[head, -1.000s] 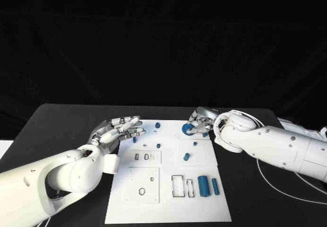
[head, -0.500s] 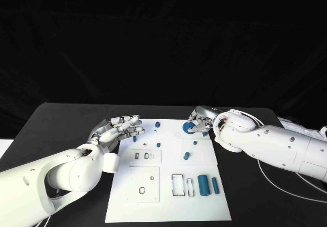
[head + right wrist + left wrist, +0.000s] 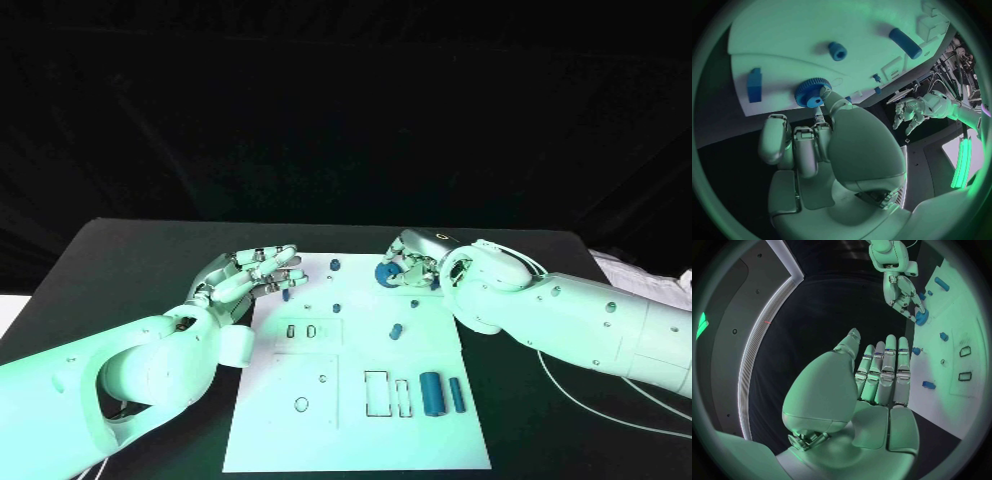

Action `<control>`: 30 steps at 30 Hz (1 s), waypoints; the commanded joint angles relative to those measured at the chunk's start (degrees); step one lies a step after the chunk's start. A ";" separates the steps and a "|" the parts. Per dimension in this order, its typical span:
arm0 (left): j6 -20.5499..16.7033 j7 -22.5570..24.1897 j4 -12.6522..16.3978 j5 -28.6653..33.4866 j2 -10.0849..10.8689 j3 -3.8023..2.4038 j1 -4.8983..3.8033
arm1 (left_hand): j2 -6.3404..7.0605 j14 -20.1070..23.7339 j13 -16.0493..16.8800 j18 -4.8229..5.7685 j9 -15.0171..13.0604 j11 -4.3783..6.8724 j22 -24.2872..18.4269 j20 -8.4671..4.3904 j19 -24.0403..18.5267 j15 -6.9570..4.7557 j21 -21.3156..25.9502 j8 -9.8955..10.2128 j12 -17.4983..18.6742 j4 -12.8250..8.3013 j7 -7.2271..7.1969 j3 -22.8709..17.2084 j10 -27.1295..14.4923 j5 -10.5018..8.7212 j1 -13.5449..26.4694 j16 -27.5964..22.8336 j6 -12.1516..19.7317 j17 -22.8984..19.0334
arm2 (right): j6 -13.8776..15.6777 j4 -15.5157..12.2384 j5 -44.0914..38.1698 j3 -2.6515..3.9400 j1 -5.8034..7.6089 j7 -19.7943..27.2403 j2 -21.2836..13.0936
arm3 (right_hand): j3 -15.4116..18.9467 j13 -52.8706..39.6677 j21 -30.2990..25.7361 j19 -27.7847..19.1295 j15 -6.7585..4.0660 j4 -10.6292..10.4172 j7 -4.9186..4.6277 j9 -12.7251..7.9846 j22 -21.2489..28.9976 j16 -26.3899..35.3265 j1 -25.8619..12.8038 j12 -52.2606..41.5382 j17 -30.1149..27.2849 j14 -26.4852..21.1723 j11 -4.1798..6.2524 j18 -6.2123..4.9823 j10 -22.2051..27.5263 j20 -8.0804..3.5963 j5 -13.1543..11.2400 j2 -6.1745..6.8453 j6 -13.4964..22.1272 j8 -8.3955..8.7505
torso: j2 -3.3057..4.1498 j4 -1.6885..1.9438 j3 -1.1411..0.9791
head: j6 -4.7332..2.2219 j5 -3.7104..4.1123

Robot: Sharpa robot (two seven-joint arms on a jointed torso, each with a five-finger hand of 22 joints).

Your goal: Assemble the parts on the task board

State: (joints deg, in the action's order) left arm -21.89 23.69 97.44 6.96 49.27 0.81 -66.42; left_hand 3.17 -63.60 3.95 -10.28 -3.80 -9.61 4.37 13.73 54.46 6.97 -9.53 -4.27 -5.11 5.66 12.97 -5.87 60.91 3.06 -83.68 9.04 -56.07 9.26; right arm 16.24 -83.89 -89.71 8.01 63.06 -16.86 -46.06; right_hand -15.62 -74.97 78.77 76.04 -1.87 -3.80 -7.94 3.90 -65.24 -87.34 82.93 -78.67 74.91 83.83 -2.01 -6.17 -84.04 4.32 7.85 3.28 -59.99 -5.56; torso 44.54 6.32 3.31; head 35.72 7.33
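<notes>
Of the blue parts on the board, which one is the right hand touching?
The round ridged blue gear at the board's far edge: the right hand has fingertips on it. The other blue parts lie apart from both hands.

Right hand (image 3: 405, 262) shifted slightly left, fingertips on blue gear (image 3: 387, 272).

The right hand (image 3: 414, 262) hides part of the blue gear (image 3: 388, 272) under its fingers (image 3: 820, 123); they grip it.
</notes>
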 commanded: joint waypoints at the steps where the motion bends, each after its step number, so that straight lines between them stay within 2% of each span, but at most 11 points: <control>1: 1.15 0.29 0.06 0.09 -0.14 -0.04 -0.04 | -0.53 -0.43 -0.04 -0.24 0.05 -0.22 -0.08 -0.11 0.42 0.14 0.33 0.25 0.27 -0.28 0.18 -0.01 0.15 -0.25 0.15 -0.37 0.03 0.10 | 1.87 -1.06 -3.16 0.15 0.28 -0.41 0.75 | -0.41 -5.21 0.19 0.10 -0.47 -0.04 1.51 0.79 0.01 -0.08 -1.19 0.34 8.66 4.89 0.49 1.16 -1.27 -0.24 -0.11 -0.52 -3.21 -1.59 | 0.02 0.15 0.10 | -0.11 0.04; 9: 1.12 0.25 0.11 0.09 -0.16 -0.04 -0.05 | -0.55 -0.42 -0.04 -0.24 0.05 -0.23 -0.09 -0.11 0.42 0.14 0.34 0.26 0.30 -0.31 0.19 -0.02 0.14 -0.25 0.13 -0.39 0.05 0.11 | 2.23 -2.75 -5.05 0.22 0.80 -1.22 3.96 | -0.65 -5.25 0.19 0.07 -0.56 -0.19 1.60 0.78 0.00 -0.05 -1.82 0.39 8.61 4.87 0.56 1.17 -1.29 -0.34 -0.15 -0.38 -3.40 -1.52 | -0.06 0.62 0.24 | -0.05 -0.16; 14: 1.10 0.22 0.16 0.09 -0.17 -0.04 -0.05 | -0.55 -0.42 -0.04 -0.24 0.05 -0.23 -0.09 -0.11 0.42 0.14 0.34 0.26 0.30 -0.31 0.19 -0.02 0.14 -0.25 0.13 -0.39 0.05 0.11 | 2.51 -2.43 -5.55 0.18 1.11 -1.47 6.26 | -0.72 -5.31 0.21 0.08 -0.58 -0.25 1.62 0.77 -0.04 -0.05 -2.03 0.34 8.63 4.88 0.58 1.18 -1.33 -0.36 -0.09 -0.32 -3.42 -1.47 | -0.11 1.03 0.40 | 0.09 -0.12; 21: 1.13 0.20 0.22 0.09 -0.23 -0.04 -0.05 | -0.57 -0.42 -0.04 -0.24 0.05 -0.23 -0.10 -0.11 0.42 0.14 0.35 0.27 0.32 -0.33 0.19 -0.02 0.13 -0.25 0.13 -0.41 0.07 0.11 | 1.73 -0.35 -5.71 -0.23 1.21 -1.41 9.38 | -0.78 -5.29 0.19 0.05 -0.59 -0.29 1.62 0.74 0.00 -0.05 -2.28 0.40 8.63 4.88 0.59 1.17 -1.32 -0.39 -0.08 -0.21 -3.39 -1.39 | 0.05 0.96 0.25 | 0.28 -0.53; 27: 1.20 0.16 0.19 0.09 -0.27 -0.04 -0.06 | -0.57 -0.42 -0.04 -0.24 0.05 -0.23 -0.10 -0.11 0.42 0.14 0.35 0.27 0.32 -0.33 0.19 -0.02 0.13 -0.25 0.13 -0.41 0.07 0.11 | 0.45 1.60 -5.74 -0.90 1.10 -1.43 11.17 | -0.81 -5.26 0.16 0.01 -0.60 -0.31 1.61 0.72 0.05 0.01 -2.44 0.47 8.49 4.85 0.59 1.16 -1.30 -0.40 -0.10 -0.12 -3.35 -1.32 | 0.13 1.20 0.40 | 0.54 -0.45; 30: 1.26 0.14 0.21 0.09 -0.29 -0.04 -0.06 | -0.57 -0.42 -0.04 -0.24 0.05 -0.23 -0.10 -0.11 0.42 0.14 0.35 0.27 0.32 -0.33 0.19 -0.02 0.13 -0.25 0.13 -0.41 0.07 0.11 | -0.40 2.67 -5.74 -1.34 1.02 -1.55 11.83 | -0.84 -5.21 0.13 -0.03 -0.59 -0.34 1.59 0.70 0.11 0.02 -2.61 0.56 8.46 4.84 0.59 1.15 -1.26 -0.41 -0.14 -0.04 -3.30 -1.25 | 0.13 1.17 0.37 | 0.73 -0.58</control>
State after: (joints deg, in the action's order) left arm -21.85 23.59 97.52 6.97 49.12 0.81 -66.43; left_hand 3.17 -63.60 3.95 -10.28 -3.80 -9.61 4.33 13.73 54.46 6.97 -9.53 -4.27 -5.11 5.66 12.97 -5.87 60.91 3.06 -83.67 8.82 -56.07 9.30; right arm 17.74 -81.64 -94.42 6.82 64.19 -17.86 -34.38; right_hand -16.25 -75.10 78.77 76.03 -2.07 -4.29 -7.01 3.93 -65.22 -87.33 80.79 -78.27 74.94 84.02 -1.90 -6.17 -83.90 4.32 7.84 3.33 -62.35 -6.85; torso 44.63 7.44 3.65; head 36.31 6.82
